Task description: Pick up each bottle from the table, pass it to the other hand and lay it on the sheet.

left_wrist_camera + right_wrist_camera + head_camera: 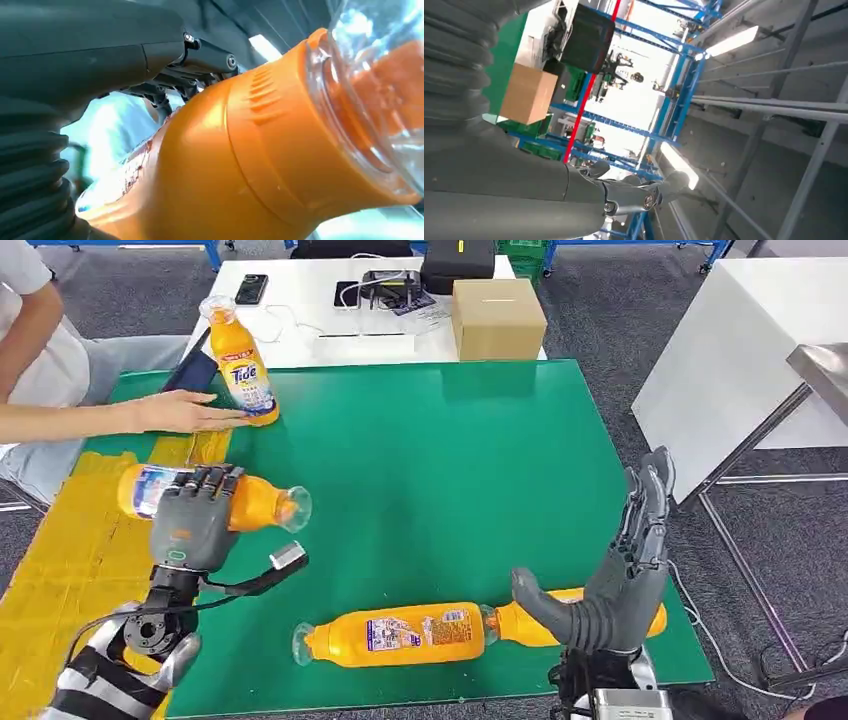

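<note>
Left hand point(195, 515) grips a bottle point(262, 504) sideways, cap right, over the yellow sheet point(70, 540) edge, likely ready to lay down. Right hand point(615, 580) empty, fingers point(648, 490) wide, above the near bottles point(400, 635) on the table point(450, 460).

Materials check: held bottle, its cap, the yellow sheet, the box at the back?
Held bottle: glossy orange plastic by the look, with moulded ridges and highlights in the left wrist view; the left hand grips it. Its cap: clear, probably plastic, orange showing through. Yellow sheet: matte and wrinkled, probably fabric or thin plastic film, unclear. Box: plain matte brown, probably cardboard.
</note>
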Controlling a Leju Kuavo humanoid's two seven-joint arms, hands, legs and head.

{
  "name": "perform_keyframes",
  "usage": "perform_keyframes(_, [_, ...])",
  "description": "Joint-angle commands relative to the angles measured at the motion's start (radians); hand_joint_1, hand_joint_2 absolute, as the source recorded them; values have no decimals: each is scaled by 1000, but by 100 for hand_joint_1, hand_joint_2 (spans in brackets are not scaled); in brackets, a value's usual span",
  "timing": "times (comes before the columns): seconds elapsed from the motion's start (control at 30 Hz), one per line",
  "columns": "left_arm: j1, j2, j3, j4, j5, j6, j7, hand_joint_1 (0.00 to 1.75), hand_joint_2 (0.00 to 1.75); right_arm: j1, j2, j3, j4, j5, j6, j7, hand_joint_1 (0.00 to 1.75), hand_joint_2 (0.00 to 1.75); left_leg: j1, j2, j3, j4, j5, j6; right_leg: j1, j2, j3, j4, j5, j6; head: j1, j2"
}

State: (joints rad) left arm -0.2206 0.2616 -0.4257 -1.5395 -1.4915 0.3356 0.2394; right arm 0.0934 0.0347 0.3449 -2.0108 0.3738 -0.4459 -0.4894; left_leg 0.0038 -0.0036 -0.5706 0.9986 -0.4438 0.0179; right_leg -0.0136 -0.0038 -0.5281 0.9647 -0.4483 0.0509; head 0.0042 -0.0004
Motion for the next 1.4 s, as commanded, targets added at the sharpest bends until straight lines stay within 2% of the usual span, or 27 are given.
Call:
perform_keyframes(0.03, [-85, -116, 155, 338, 26, -122, 0, 175, 175, -73, 14, -16, 82, -17, 26, 20, 0, 175, 1, 0, 3, -1, 0, -1, 1, 0, 3, -1, 0, -2, 0, 0])
perform_keyframes(0.1, [-91, -110, 180, 424, 43, -59, -28, 175, 175, -81, 17, -15, 93, -17, 24, 22, 0, 175, 1, 0, 4, -2, 1, -1, 1, 0, 4, -2, 0, -3, 0, 0])
perform_keyframes(0.2, [-62, -106, 190, 420, 51, -38, -33, 175, 175, -79, 15, -16, 95, -19, 25, 22, 0, 175, 0, 2, 4, -2, 0, -1, 1, 2, 3, -1, 0, -1, 0, 0])
perform_keyframes(0.67, [7, -99, 266, 404, 78, -38, -35, 175, 175, -75, 11, -21, 107, -16, 30, 30, 0, 175, 1, 2, 3, -2, 0, -1, 1, 2, 2, -1, 0, -2, 0, 0])
perform_keyframes(0.93, [37, -70, 276, 385, 57, -63, -47, 175, 175, -73, 12, -30, 111, -17, 34, 39, 0, 175, 1, 4, 5, -2, -1, -1, 1, 4, 4, -1, 0, -2, 0, 0])
perform_keyframes(1.2, [37, -70, 276, 385, 57, -63, -47, 175, 175, -73, 12, -30, 111, -17, 34, 39, 0, 175, 1, 3, 4, -2, -1, -1, 2, 3, 4, -1, 0, -2, 0, 0])
perform_keyframes(1.4, [58, -25, 275, 381, 21, -141, -43, 175, 175, -74, 15, -38, 113, -15, 42, 42, 0, 175, 1, 3, 4, -1, -1, -1, 1, 4, 3, 0, 0, -2, 0, 0])
